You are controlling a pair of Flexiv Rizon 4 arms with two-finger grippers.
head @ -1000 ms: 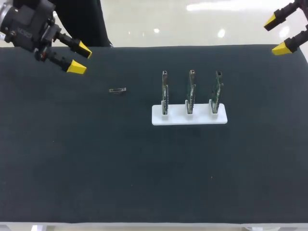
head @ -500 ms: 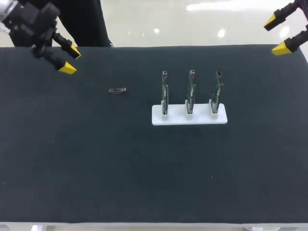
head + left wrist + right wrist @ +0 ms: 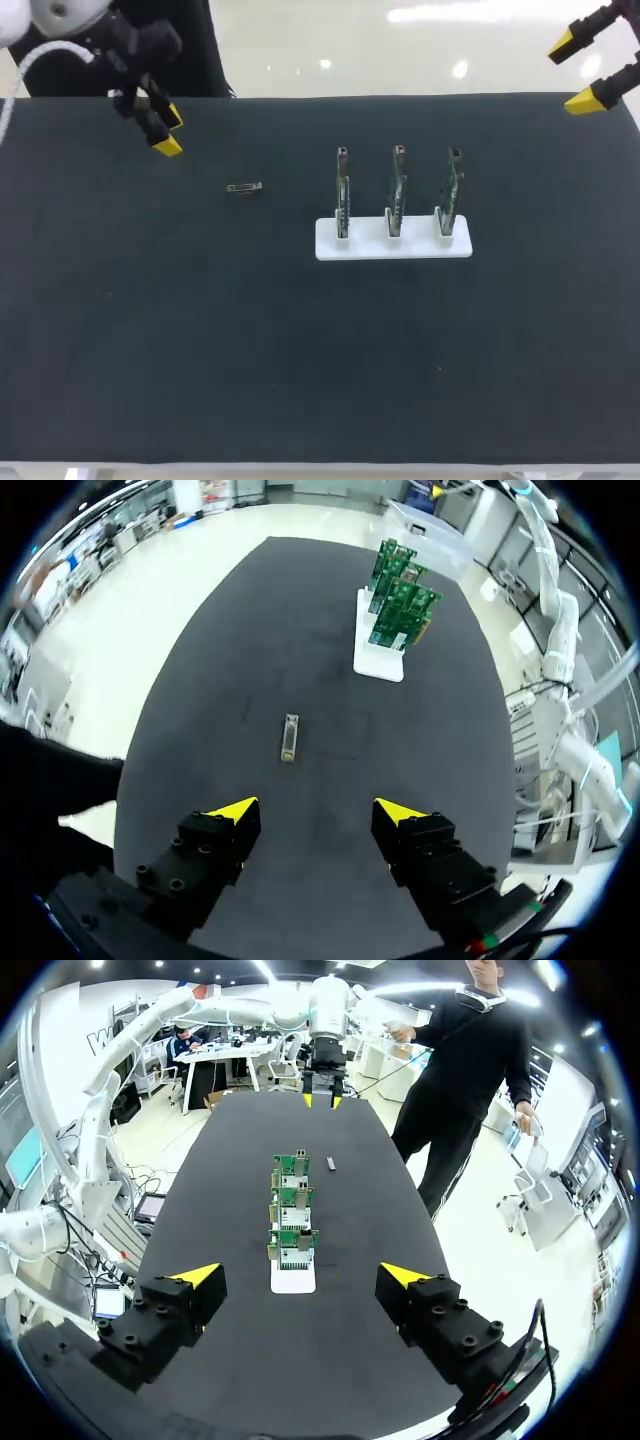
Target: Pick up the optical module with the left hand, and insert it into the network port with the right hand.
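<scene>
The optical module (image 3: pixel 243 188), a small metal bar, lies flat on the black mat left of the white stand (image 3: pixel 393 247). In the stand, three upright green boards (image 3: pixel 397 195) each carry a network port at the top. My left gripper (image 3: pixel 170 132) hovers open near the far left edge, behind and left of the module. In the left wrist view the module (image 3: pixel 289 738) lies ahead of the open gripper (image 3: pixel 315 812), with the boards (image 3: pixel 400 600) beyond. My right gripper (image 3: pixel 577 72) hangs open above the far right corner, and its wrist view looks along the boards (image 3: pixel 291 1210).
The black mat (image 3: pixel 200 350) covers the whole table. The stand's white base (image 3: pixel 293 1280) lies between the fingers of my right gripper (image 3: pixel 300 1274) in its wrist view, well ahead of them. A person stands beyond the table's far edge, touching nothing.
My left wrist has turned and the gripper swung left, then back right, ending slightly nearer the module. The right arm, the module and the stand have not moved.
</scene>
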